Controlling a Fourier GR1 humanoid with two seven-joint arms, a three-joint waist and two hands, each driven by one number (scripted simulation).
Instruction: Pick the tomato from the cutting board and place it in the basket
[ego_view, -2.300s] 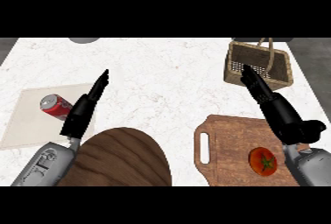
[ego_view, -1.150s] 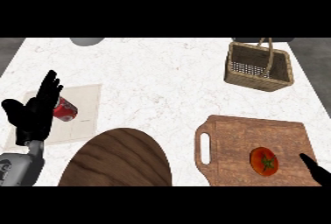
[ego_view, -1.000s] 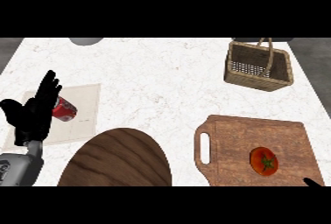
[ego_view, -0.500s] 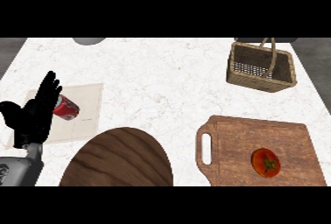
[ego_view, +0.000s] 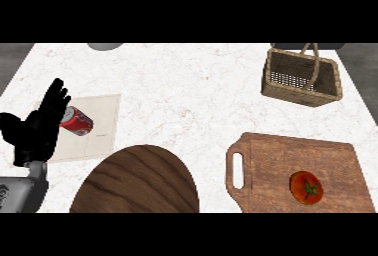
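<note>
One tomato (ego_view: 306, 186), red with a green stem scar, lying on the single wooden cutting board (ego_view: 295, 160) at about 4 o'clock on the white marbled bench (ego_view: 184, 90), toward the board's near right part. One slot handle cut into the board's left edge. One wicker basket (ego_view: 301, 80) with an upright loop handle at about 1 o'clock, well apart from the board, bare bench between the two. One red soda can (ego_view: 76, 121) lying tilted on one pale square mat (ego_view: 92, 130) at about 9 o'clock. One dark wooden oval board (ego_view: 136, 182) at about 7 o'clock, running off the lower edge, just beside the mat's near corner. One grey rounded object (ego_view: 105, 46) at the far edge near 11 o'clock, only partly seen; another dark shape at the far edge behind the basket, too little showing to name.

One left hand (ego_view: 33, 132) at the 9 o'clock edge, black, above its grey forearm, resting with fingers (ego_view: 53, 100) straight and released, pointing up, grasping nothing, overlapping the mat's left side and just beside the can. No right hand anywhere in view. Nothing lying over the tomato or between it and the basket.
</note>
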